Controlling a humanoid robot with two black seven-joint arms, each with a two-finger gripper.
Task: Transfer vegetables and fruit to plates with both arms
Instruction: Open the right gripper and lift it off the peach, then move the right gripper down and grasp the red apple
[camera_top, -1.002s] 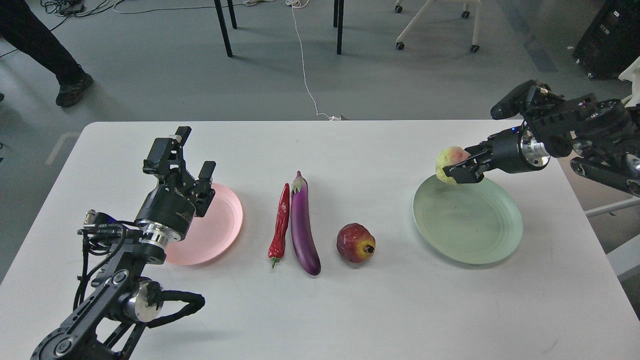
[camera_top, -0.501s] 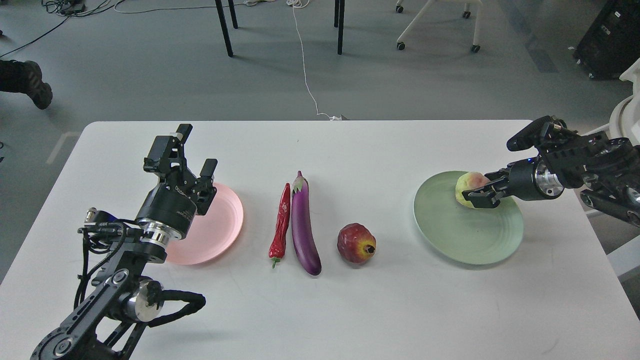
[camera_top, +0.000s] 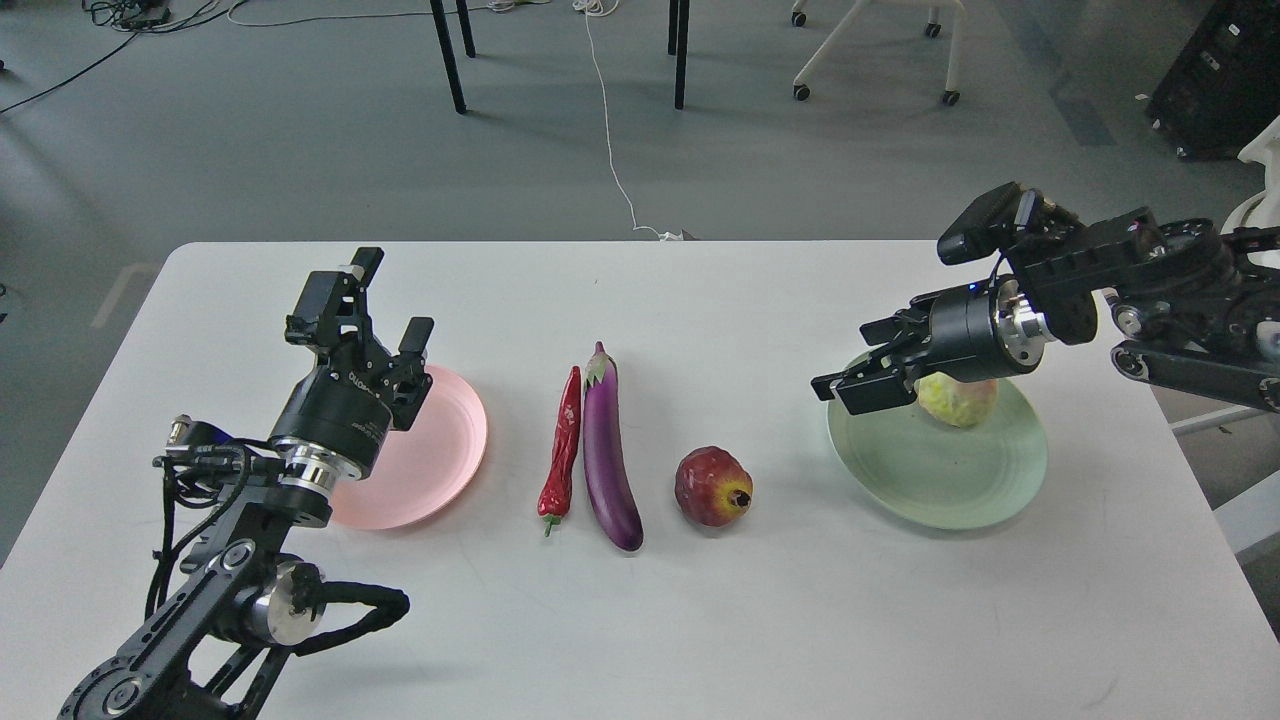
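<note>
The pale yellow-green fruit (camera_top: 958, 398) lies on the pale green plate (camera_top: 935, 470) at the right, partly hidden behind my right arm. My right gripper (camera_top: 853, 378) is open and empty, above the plate's left rim, apart from the fruit. The dark red pomegranate-like fruit (camera_top: 712, 486) sits on the table at the centre. The purple eggplant (camera_top: 607, 448) and the red chili pepper (camera_top: 561, 444) lie side by side to its left. The pale pink plate (camera_top: 432, 460) is bare. My left gripper (camera_top: 368, 306) is open and empty, above the pink plate's left edge.
The white table (camera_top: 700, 620) ends just right of the green plate. Chair and table legs (camera_top: 450, 55) and cables stand on the grey floor beyond the far edge.
My right gripper let go of the yellow-green fruit on the green plate, opened, and moved up and to the left. The left arm stayed still. The person's feet left the view.
</note>
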